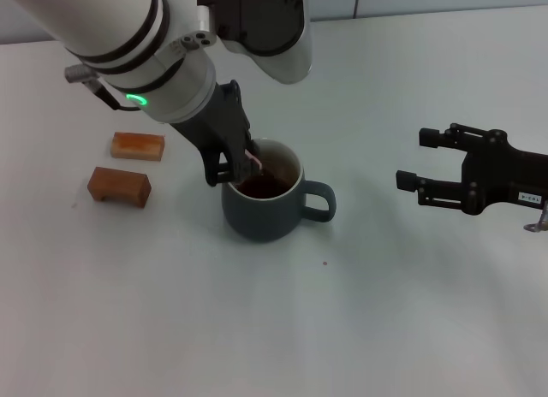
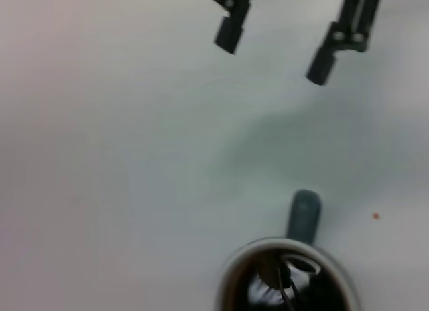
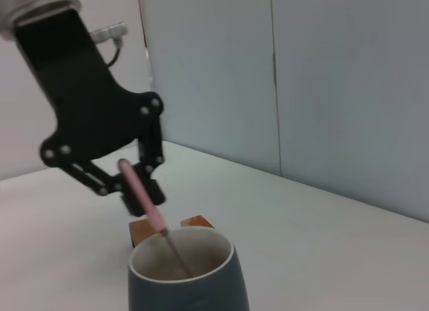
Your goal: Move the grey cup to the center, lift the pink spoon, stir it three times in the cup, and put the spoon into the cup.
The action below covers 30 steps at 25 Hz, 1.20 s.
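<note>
The grey cup point(image 1: 261, 213) stands near the middle of the table, its handle pointing toward my right side. My left gripper point(image 1: 233, 163) is at the cup's rim, shut on the pink spoon point(image 1: 255, 162). The spoon leans with its metal end down inside the cup. The right wrist view shows the left gripper point(image 3: 134, 185) holding the spoon's pink handle point(image 3: 143, 200) above the cup point(image 3: 188, 281). The left wrist view looks down into the cup point(image 2: 234, 274). My right gripper point(image 1: 413, 159) hovers open and empty to the right of the cup, apart from it.
Two brown wooden blocks point(image 1: 137, 145) point(image 1: 119, 186) lie on the white table point(image 1: 274, 328) to the left of the cup. The right gripper point(image 2: 275, 48) also shows far off in the left wrist view. A pale wall point(image 3: 335, 76) stands behind the table.
</note>
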Available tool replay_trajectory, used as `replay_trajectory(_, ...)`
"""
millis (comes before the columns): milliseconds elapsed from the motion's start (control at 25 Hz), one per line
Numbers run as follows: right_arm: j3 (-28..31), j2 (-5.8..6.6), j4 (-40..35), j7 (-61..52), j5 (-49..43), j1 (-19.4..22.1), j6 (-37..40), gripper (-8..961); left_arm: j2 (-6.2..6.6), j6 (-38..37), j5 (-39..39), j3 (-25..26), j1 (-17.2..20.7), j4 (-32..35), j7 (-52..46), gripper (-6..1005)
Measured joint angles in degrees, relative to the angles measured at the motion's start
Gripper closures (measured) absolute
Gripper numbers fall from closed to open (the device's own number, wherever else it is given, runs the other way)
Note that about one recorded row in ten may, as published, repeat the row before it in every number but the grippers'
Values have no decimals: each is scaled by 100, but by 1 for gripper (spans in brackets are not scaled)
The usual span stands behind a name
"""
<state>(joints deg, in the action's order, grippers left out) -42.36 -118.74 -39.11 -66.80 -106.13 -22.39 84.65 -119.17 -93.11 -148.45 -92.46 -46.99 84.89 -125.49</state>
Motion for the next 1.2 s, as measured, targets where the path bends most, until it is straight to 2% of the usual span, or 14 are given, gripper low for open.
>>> replay_trajectory(320, 7, 8, 0, 0, -5, -2, 9, 166, 7, -23, -217, 78, 81, -71, -27, 815)
replay_trajectory(680, 16, 9, 0, 0, -5, -1, -1, 166, 11, 110, 292, 102, 241, -66, -183, 812)
replay_trajectory(960, 15, 9, 0, 0, -5, -6, 9, 167, 24, 223, 530, 172, 267, -351, -236, 810)
replay_trajectory(1120, 20, 9, 0, 0, -5, -6, 2, 167, 38, 326, 817, 409, 442, -220, -154, 681)
replay_trajectory(1160, 24, 9, 0, 0, -5, -5, -5, 167, 42, 377, 976, 542, 530, -122, -86, 648)
replay_trajectory(1200, 33, 9, 0, 0, -5, -5, -13, 167, 48, 534, 1463, 917, 745, 43, 126, 616)
